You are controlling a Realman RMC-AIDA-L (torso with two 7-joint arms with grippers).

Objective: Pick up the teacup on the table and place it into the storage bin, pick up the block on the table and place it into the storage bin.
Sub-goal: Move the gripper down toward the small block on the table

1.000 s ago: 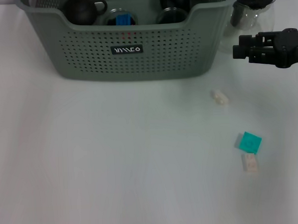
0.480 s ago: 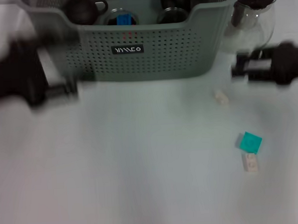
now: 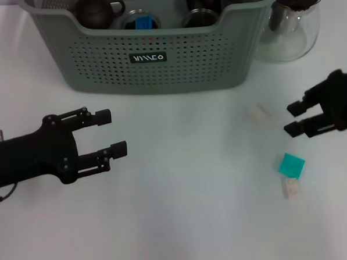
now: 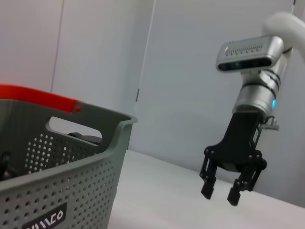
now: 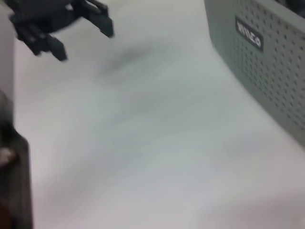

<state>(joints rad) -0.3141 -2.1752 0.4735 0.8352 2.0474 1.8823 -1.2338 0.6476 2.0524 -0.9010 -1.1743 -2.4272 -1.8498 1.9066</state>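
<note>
The grey-green storage bin (image 3: pixel 152 55) stands at the back of the table, with a dark teapot (image 3: pixel 94 10) and round glass vessels inside. No teacup shows on the table. A teal block (image 3: pixel 292 165) lies at the right, touching a cream block (image 3: pixel 291 188); a small cream piece (image 3: pixel 256 113) lies farther back. My right gripper (image 3: pixel 292 118) hovers open just behind and to the right of the teal block, holding nothing. My left gripper (image 3: pixel 113 132) is open over bare table in front of the bin. The left wrist view shows the bin (image 4: pixel 71 157) and the right gripper (image 4: pixel 219 195).
A clear glass jug (image 3: pixel 290 28) with a dark lid stands to the right of the bin. In the right wrist view the left gripper (image 5: pixel 86 44) is far off and the bin (image 5: pixel 257 52) stands to one side. White table surrounds the blocks.
My left arm has come into view from the left and stopped in front of the bin. My right gripper has moved from beside the bin's right end toward the blocks.
</note>
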